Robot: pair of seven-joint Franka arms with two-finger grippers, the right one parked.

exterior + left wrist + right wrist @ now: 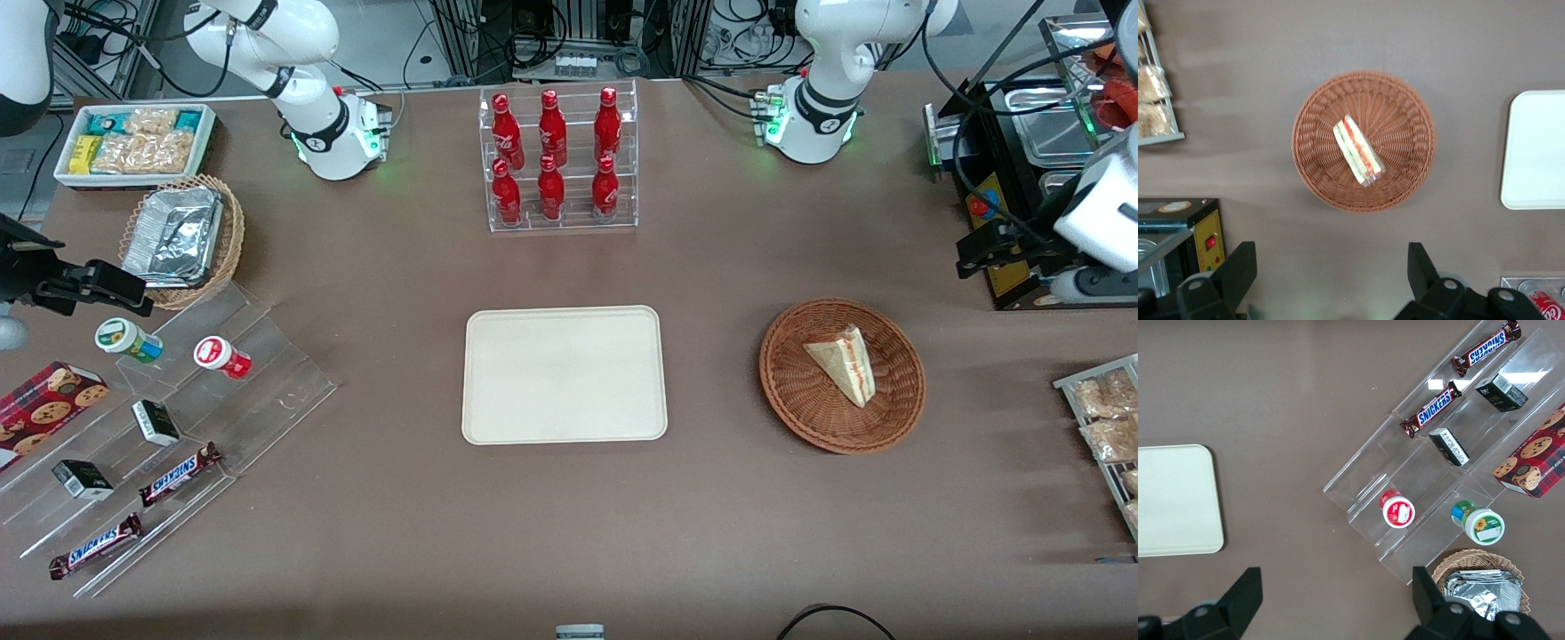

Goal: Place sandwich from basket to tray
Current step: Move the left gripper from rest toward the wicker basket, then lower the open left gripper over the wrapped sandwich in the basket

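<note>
— Where did you have the sandwich [843, 363]?

— You had it lying in the basket [898, 409], a wrapped triangular wedge of pale bread, its red and green filling stripes along the cut edge. The basket was a round, shallow bowl of reddish-brown woven wicker on the brown table [569, 533].

— And the tray [564, 374]?

— Beside the basket, toward the parked arm's end: flat, cream-white, rounded corners, a low rim, nothing on it.

— Your gripper [1331, 270]?

— It hung above the table near the basket, farther from the front camera, jaws wide apart, holding nothing.
</note>
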